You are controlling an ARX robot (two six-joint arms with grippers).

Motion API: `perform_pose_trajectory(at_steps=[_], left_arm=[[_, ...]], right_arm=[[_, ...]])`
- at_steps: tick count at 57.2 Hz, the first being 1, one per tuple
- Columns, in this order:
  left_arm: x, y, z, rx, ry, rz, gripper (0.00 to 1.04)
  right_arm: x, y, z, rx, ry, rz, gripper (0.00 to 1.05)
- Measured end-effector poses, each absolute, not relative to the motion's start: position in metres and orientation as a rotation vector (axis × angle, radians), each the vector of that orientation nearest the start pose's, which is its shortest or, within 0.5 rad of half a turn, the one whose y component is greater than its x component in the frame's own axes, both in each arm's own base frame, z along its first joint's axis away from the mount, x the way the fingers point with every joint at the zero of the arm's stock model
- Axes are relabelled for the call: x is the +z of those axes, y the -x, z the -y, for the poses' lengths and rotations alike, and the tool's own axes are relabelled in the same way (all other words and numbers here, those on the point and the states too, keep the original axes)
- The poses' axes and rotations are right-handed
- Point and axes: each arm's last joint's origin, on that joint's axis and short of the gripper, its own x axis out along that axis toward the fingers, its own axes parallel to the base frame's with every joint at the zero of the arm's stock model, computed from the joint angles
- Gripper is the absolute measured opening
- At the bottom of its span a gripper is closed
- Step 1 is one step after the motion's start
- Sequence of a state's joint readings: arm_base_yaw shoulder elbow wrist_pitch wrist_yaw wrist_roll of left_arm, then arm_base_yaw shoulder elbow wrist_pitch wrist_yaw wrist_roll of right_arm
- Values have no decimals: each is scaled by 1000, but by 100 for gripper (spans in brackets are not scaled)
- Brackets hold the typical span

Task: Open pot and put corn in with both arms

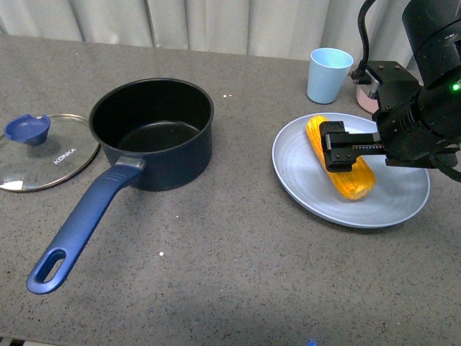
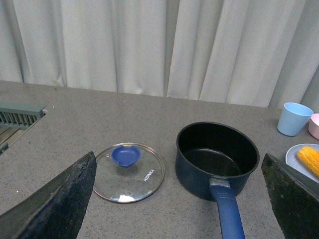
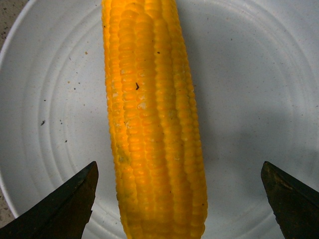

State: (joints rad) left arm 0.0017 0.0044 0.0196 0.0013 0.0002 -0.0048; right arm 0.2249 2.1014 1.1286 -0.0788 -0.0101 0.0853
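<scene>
Lid [image 1: 45, 150] is set down left of the open pot [image 1: 155, 133], but the corn [image 1: 354, 182] is left ungripped on its plate [image 1: 302, 169], straddled by the right jaws, both pairs spread wide.

Grey speckled countertop [image 1: 230, 288], pale pleated curtains [image 2: 149, 45] behind

A pale blue plate [image 1: 403, 198] lies toward the right edge of the grey table [image 1: 230, 281]. Behind it, near the far edge, stands a light blue cup [image 1: 330, 75], with a pink bowl [image 2: 315, 127] just beside it. A blue-knobbed glass lid [image 1: 57, 164] lies flat on the table's left side.
</scene>
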Motion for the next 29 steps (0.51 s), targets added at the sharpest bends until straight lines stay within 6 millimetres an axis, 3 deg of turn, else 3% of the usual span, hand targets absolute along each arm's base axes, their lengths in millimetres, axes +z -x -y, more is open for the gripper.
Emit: perform_pose_trajectory(at_steps=[20,29], left_arm=[[170,-97,0,1,5,17,98],[170,-97,0,1,5,17,98]], right_arm=[[73,-384,-93,170,52,-1093,93],[74,-385,-93,170,58,-1097,60]])
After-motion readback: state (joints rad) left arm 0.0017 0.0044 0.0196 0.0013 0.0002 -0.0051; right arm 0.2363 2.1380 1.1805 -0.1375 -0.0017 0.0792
